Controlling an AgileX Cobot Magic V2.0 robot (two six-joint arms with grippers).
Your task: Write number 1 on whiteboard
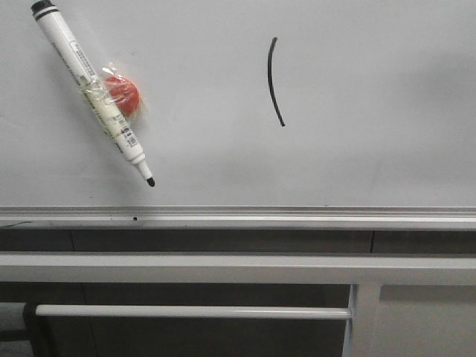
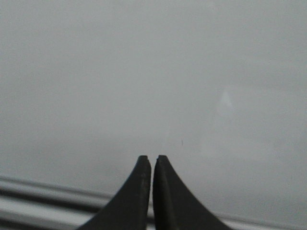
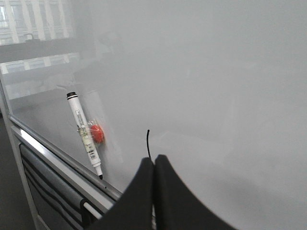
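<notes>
The whiteboard (image 1: 372,89) fills the front view, with a silver rail (image 1: 238,217) along its lower edge. The number 1 (image 1: 272,82) is a thin black curved stroke at upper centre; its top also shows in the right wrist view (image 3: 147,143), just beyond my fingertips. A white marker pen (image 1: 93,93) with a black tip is taped to a red magnet (image 1: 122,95) and sticks to the board at upper left, tilted; it also shows in the right wrist view (image 3: 85,135). My left gripper (image 2: 152,157) is shut and empty, facing the bare board. My right gripper (image 3: 154,157) is shut and empty. Neither gripper shows in the front view.
Below the rail run grey-white frame bars (image 1: 238,268) and a thinner bar (image 1: 193,312) with a vertical post (image 1: 362,320). The rail also shows in the left wrist view (image 2: 48,199) and in the right wrist view (image 3: 57,163).
</notes>
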